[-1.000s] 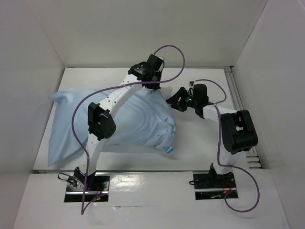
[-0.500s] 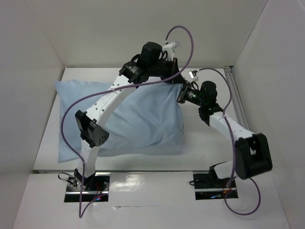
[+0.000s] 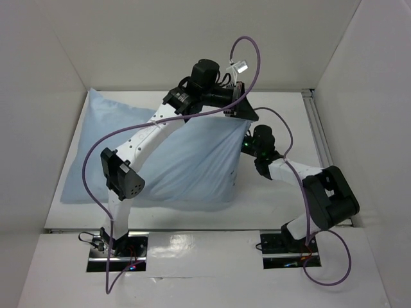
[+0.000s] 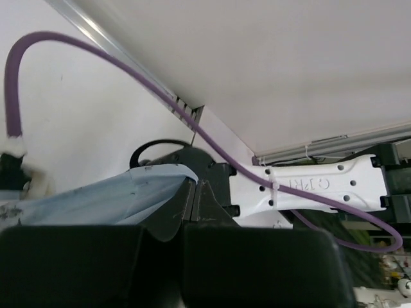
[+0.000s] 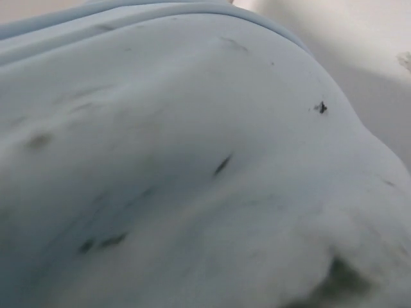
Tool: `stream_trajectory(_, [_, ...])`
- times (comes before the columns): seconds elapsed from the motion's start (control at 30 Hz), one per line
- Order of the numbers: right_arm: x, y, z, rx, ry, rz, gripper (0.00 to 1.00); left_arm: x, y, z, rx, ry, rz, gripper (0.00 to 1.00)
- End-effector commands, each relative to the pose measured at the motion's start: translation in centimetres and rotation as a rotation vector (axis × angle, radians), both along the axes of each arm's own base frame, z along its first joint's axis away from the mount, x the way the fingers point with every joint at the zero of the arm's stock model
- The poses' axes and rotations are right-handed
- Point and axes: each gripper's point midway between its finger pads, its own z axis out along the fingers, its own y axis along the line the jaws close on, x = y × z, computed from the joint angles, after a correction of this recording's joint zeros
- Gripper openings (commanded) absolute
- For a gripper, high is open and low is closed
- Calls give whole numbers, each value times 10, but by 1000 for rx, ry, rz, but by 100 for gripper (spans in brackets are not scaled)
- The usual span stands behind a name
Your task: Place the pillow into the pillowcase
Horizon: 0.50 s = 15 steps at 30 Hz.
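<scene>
The light blue pillowcase (image 3: 186,160) looks bulky and hangs from its far right corner, sloping down to the table on the left. My left gripper (image 3: 243,109) is shut on that corner and holds it raised; the left wrist view shows the closed jaws pinching the cloth edge (image 4: 151,186). The white pillow is hidden; no white stuffing or tag shows. My right gripper (image 3: 249,147) is pressed against the pillowcase's right side. The right wrist view is filled with blue speckled cloth (image 5: 192,160), and its fingers are hidden.
White walls enclose the table (image 3: 282,192) on three sides. A metal rail (image 3: 318,128) runs along the right edge. Purple cables (image 3: 247,48) loop above both arms. The right arm's elbow (image 3: 331,199) sits near the front right.
The left gripper has lifted the pillowcase corner higher and farther right, and the cloth has been drawn up and back. The right gripper has risen higher along the cloth's right edge.
</scene>
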Motion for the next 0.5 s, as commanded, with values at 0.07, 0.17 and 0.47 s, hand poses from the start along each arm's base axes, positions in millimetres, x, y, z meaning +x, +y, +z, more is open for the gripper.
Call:
stream_trajectory(0.07, [5, -19, -11, -25, 2, -9, 7, -17, 1, 54, -172, -109, -99, 0])
stream_trajectory(0.17, [-1, -52, -26, -55, 79, -70, 38, 7, -2, 26, -131, -60, -65, 0])
stream_trajectory(0.47, [-33, -163, -32, -261, 151, -398, 85, 50, 4, 0, -76, -34, 62, 0])
